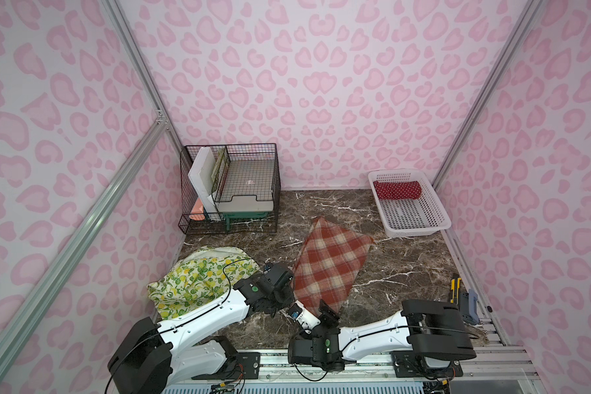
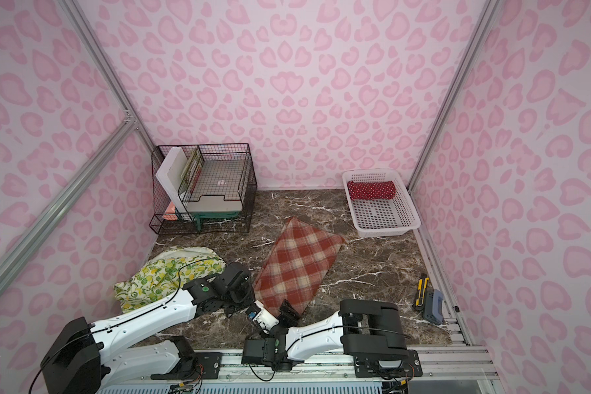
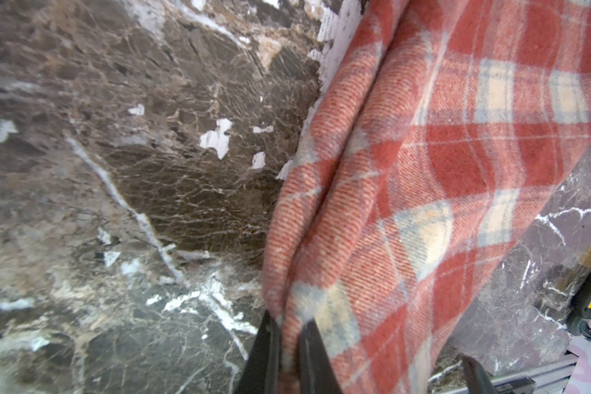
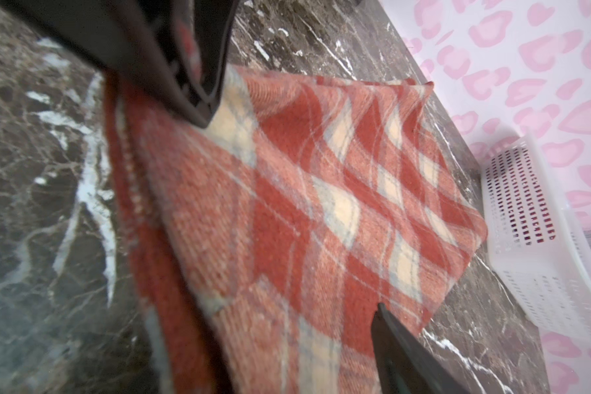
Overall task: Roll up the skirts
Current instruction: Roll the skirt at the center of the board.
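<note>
The plaid skirt (image 1: pixel 330 266) lay flat at the centre of the brown marble worktop (image 1: pixel 400 262), its length slanting from 12 o'clock toward 7 o'clock. The lemon-print skirt (image 1: pixel 195 283) sat crumpled at 8 o'clock. At 2 o'clock the white perforated basket (image 1: pixel 420 230) held the rolled polka-dot skirt (image 1: pixel 397 190) against its far wall. A black wire rack (image 1: pixel 231 160) stood at 10 o'clock and a yellow utility knife (image 1: pixel 455 285) lay at 4 o'clock. The left gripper (image 1: pixel 284 303) and right gripper (image 1: pixel 326 310) were both at the plaid skirt's near end, at 6 o'clock.

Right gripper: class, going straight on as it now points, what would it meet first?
Probably the plaid skirt, spread just ahead of the open fingers of the right gripper; the white basket sits farther on. Depth is unclear.
</note>
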Robot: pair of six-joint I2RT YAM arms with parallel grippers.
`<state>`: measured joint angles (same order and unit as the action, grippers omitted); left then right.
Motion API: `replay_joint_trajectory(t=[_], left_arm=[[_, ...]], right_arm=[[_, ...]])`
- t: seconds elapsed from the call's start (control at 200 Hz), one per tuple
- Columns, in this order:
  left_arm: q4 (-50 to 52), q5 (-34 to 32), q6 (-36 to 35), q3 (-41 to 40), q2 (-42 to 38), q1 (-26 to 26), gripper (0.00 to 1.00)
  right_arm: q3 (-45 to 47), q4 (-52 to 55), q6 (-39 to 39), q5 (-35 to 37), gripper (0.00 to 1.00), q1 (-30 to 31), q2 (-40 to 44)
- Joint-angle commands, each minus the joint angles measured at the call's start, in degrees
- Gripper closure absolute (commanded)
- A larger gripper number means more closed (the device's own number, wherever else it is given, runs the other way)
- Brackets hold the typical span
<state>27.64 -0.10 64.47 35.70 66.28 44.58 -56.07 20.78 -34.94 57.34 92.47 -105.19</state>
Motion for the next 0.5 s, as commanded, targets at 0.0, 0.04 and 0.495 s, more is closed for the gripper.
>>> replay_joint_trajectory(t=[0.0, 0.04, 0.495], left_arm=[[0.13, -0.08, 0.07, -0.03, 0.41, 0.06, 1.00], [0.02, 0.01, 0.05, -0.12, 0.49, 0.03, 1.00], [1.01, -0.17, -0.42, -0.28, 0.24, -0.26, 1.00]], right_arm=[[-1.94, 6.40, -4.44, 6.43, 0.25, 0.93, -0.88], [-3.17, 9.20, -6.34, 7.73, 0.24, 1.17, -1.92], [-5.73, 14.91, -9.02, 9.44, 0.48, 3.05, -6.38]])
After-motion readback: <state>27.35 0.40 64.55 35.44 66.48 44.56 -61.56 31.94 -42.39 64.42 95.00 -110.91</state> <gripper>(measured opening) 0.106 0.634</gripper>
